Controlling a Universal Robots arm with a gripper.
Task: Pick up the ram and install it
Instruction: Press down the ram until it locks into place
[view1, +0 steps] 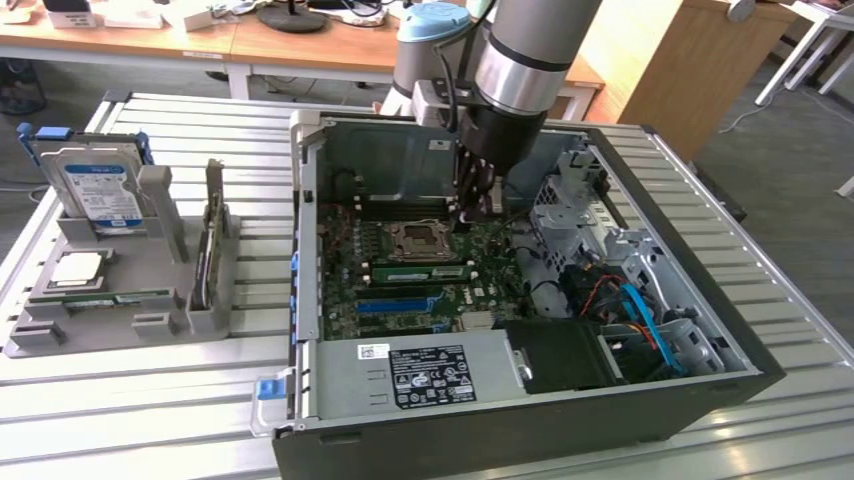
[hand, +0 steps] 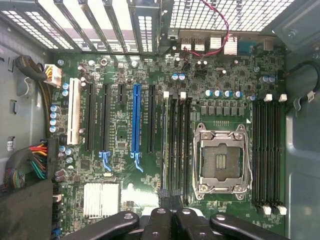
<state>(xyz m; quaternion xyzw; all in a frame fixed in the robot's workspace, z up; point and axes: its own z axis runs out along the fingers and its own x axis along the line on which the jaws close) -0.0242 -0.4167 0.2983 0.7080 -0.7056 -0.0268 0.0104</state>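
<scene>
Computer case: lies open side up, and room inside is tight; a sideways drift could strike its walls.
Motherboard: hard downward pressure could flex it.
Gripper: fingers are pressed together with nothing visible between them, over one end of the memory slots; force at that end alone could tilt the stick.
Ram: stands in a slot just beside the socket; I cannot tell whether it is fully seated.
CPU socket: uncovered; a slip could bend its contacts.
</scene>
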